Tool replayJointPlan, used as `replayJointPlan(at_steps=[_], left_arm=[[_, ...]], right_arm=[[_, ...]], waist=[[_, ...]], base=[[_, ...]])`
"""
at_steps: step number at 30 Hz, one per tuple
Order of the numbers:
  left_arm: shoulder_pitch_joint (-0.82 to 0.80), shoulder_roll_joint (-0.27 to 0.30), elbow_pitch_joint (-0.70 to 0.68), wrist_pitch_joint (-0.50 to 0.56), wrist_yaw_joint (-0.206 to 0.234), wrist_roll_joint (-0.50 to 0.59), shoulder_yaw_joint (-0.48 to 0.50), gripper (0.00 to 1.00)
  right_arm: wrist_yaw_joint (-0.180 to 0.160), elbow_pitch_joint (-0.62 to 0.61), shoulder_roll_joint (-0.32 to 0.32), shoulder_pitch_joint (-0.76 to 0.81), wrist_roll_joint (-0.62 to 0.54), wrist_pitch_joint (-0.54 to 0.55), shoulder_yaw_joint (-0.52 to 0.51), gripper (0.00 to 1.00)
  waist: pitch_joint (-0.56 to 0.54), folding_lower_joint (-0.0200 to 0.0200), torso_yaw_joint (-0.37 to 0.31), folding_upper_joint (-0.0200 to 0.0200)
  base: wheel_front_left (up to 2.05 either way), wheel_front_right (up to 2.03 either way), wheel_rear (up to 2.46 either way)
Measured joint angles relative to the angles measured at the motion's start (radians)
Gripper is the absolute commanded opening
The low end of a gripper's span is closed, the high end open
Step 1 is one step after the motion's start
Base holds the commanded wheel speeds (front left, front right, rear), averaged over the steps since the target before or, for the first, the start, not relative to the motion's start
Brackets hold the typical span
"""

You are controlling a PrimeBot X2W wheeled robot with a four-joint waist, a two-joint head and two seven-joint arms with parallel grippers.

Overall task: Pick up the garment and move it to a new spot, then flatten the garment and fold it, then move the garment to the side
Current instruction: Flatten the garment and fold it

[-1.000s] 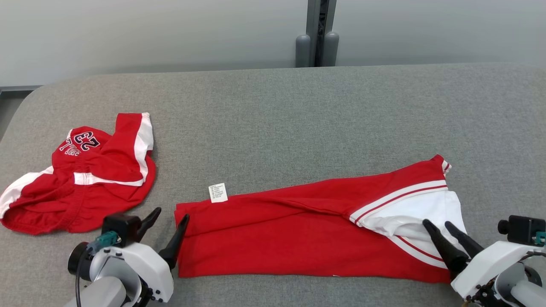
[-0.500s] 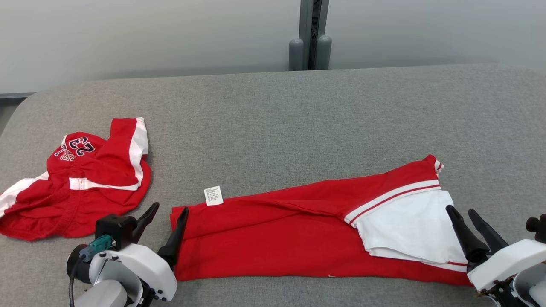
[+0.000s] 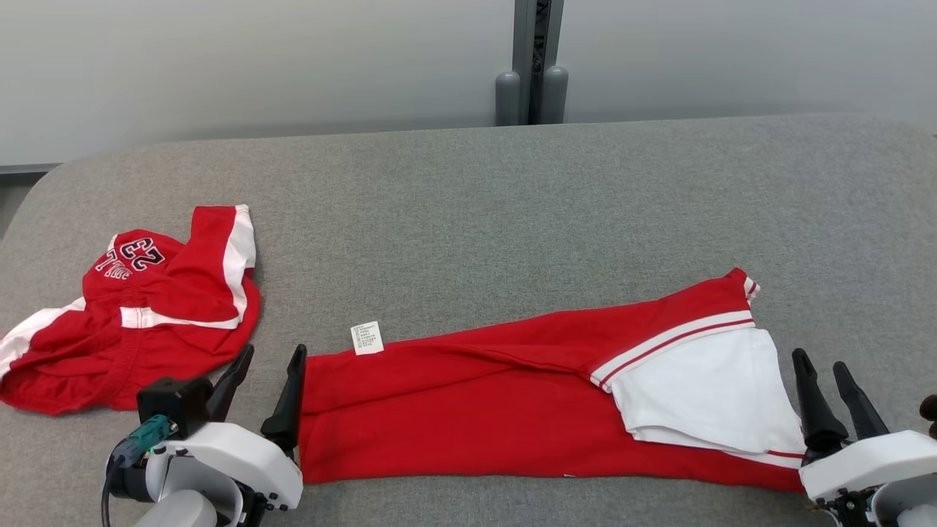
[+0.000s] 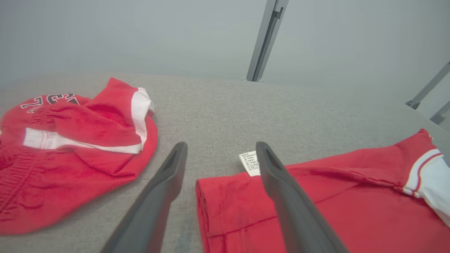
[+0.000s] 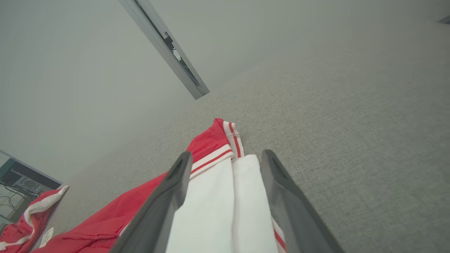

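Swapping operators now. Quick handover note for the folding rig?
Left end effector: open, empty, at the left end of the shirt.
Right end effector: open, empty, by the shirt's white right end.
The shirt lies flat on the table as a long strip, folded lengthwise, near the front edge. Crumpled shorts lie apart at far left.
Done: placed, flattened, first fold.
Left: probably a fold across, then move it aside.

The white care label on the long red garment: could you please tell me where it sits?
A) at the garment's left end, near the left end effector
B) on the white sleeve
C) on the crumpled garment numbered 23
A: the care label sticks out at the left end of the long red garment, just beyond the left end effector.
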Motion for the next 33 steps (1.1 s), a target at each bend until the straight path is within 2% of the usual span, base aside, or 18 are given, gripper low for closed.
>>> replayJointPlan(at_steps=[9, 14, 26, 33], left_arm=[[0.026, -0.029, -0.003, 0.0, 0.005, 0.05, 0.073, 1.0], [0.067, -0.047, -0.005, -0.001, -0.007, 0.079, 0.101, 1.0], [0.061, -0.063, 0.011, -0.001, -0.045, 0.107, 0.124, 1.0], [0.059, -0.069, 0.027, -0.001, -0.058, 0.112, 0.129, 1.0]], right_arm=[[0.0, 0.005, 0.078, 0.021, -0.18, 0.0, -0.083, 1.0], [0.0, 0.059, 0.113, 0.023, -0.255, 0.005, -0.107, 1.0], [0.0, 0.313, 0.16, -0.117, -0.305, 0.09, -0.187, 1.0], [0.0, 0.425, 0.193, -0.184, -0.28, 0.135, -0.213, 1.0]], waist=[[-0.014, 0.0, 0.001, 0.0], [-0.018, 0.0, 0.004, 0.0], [0.006, 0.0, 0.046, -0.0001], [0.007, 0.0, 0.084, 0.0]], base=[[0.0, 0.0, 0.0], [0.0, 0.0, 0.0], [0.0, 0.0, 0.0], [0.0, 0.0, 0.0]])
